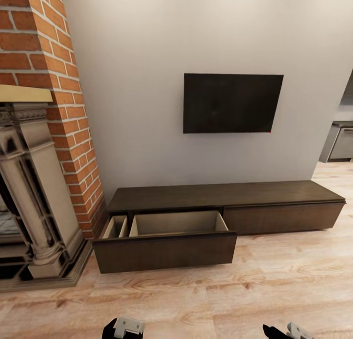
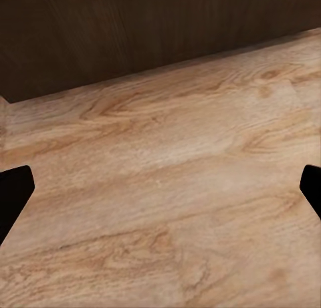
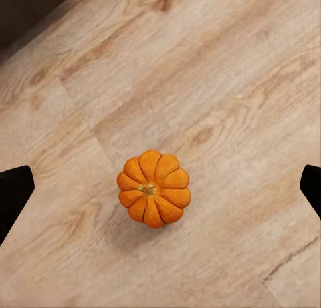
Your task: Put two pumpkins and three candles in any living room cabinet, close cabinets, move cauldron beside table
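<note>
Fingers of the right gripper (image 3: pixel 160 184) stand wide apart, one dark tip at each edge of the right wrist view, holding nothing; the left gripper (image 2: pixel 160 188) is likewise spread and empty over bare floor (image 2: pixel 167 208). One pumpkin (image 3: pixel 154 188) sits upright on the wooden planks directly beneath the right gripper, roughly centred between the two fingertips and not touched by either. The cabinet (image 1: pixel 225 195) runs along the wall under a dark wall screen (image 1: pixel 233 103), beside the brick fireplace (image 1: pixel 44 147); its left drawer (image 1: pixel 166 250) is pulled out and its pale interior appears empty, though the part behind the drawer front is hidden from the head camera. The right drawer front is shut. Judged by appearance, the pumpkin is small, light and rigid, with a ribbed rind that should give the pads some purchase; the rounded flanks could let it squirt out or roll if pinched off-centre. The sound hold is across the widest part of the body, fingers descending either side of the stem and seating in opposite grooves, not on the stem itself. The open drawer is the evident destination for it. No candle or cauldron is recorded at this position.
</note>
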